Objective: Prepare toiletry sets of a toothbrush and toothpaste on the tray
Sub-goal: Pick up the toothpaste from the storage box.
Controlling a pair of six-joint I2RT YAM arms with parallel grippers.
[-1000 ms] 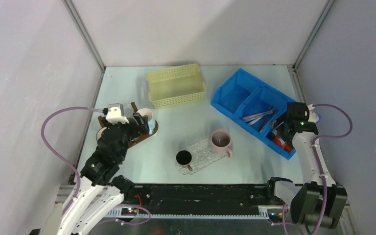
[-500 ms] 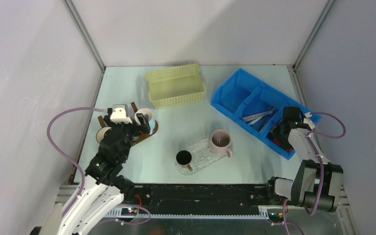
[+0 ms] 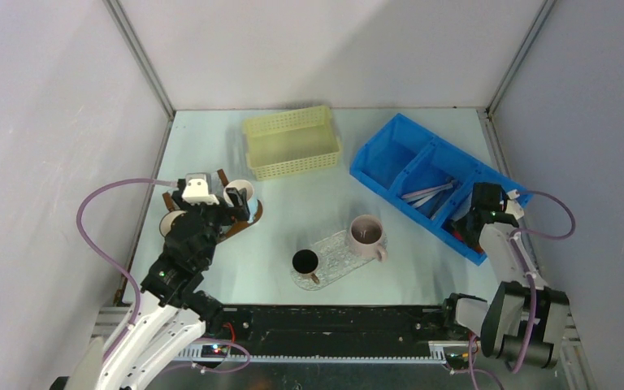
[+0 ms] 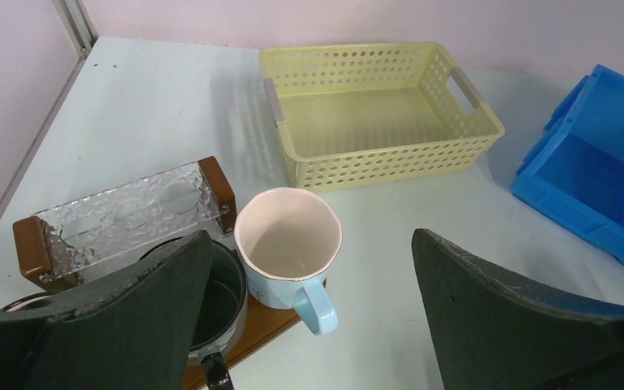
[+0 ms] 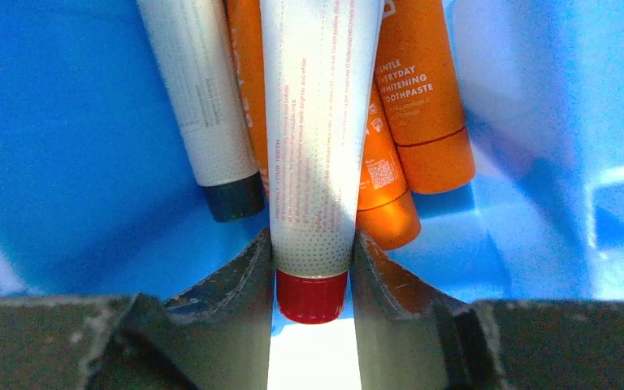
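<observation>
In the right wrist view a white toothpaste tube with a red cap [image 5: 317, 122] lies on top of orange tubes [image 5: 422, 97], beside a white tube with a black cap [image 5: 203, 97]. My right gripper [image 5: 311, 268] is shut on the red-capped tube just above its cap, one finger pressing each side. In the top view that gripper [image 3: 475, 218] reaches down into the near compartment of the blue bin [image 3: 390, 154]. Pale toothbrushes [image 3: 426, 193] lie in the middle compartment. The clear glass tray [image 3: 333, 248] holds a pink mug [image 3: 366, 234] and a black mug [image 3: 305, 262]. My left gripper [image 4: 309, 325] is open above a blue-handled mug [image 4: 287, 244].
A yellow perforated basket [image 3: 292, 145] stands at the back, left of the blue bin. By the left gripper a wooden board carries the blue-handled mug, a dark mug [image 4: 219, 292] and a glass rack with wooden ends [image 4: 122, 211]. Walls close in on both sides.
The right gripper has sunk into the bin's near compartment and its jaws have narrowed onto the red-capped tube. The left arm shifted slightly and stays open.
</observation>
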